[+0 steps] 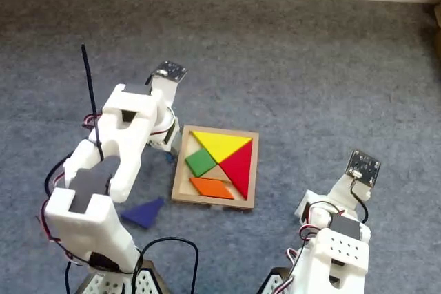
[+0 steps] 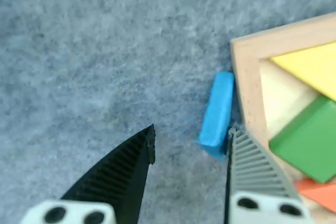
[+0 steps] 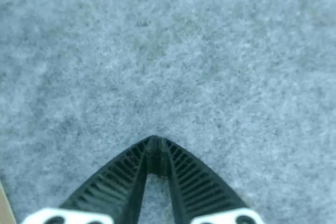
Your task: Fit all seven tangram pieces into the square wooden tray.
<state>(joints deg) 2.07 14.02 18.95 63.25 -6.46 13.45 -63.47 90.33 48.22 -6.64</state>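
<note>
Nearest to my base, one dark blue wooden triangle (image 1: pixel 145 213) lies flat on the grey felt counter (image 1: pixel 310 67), apart from the near left corner of the tray. Off to the other side, my right fingers (image 3: pixel 156 156) are pressed together tip to tip with nothing between them, hanging over bare felt well to the right of the tray.

Farther out, my left fingers (image 2: pixel 144 145) are spread wide. One light blue wooden piece (image 2: pixel 218 111) sits in the gap, against the grey finger and well off the black one. It is up on its edge, just beside the outer wall of the one square wooden tray (image 2: pixel 244 72).

Five pieces lie flat in that tray. The orange parallelogram (image 1: pixel 212 187) is at the near side. The green square (image 1: pixel 200 162) is behind it on the left, and the large red triangle (image 1: pixel 238 164) fills the right. The large yellow triangle (image 1: pixel 219 144) lies along the far edge. A small plain-wood triangle shows among them. That makes seven pieces that I can count, five in and two out.
</note>
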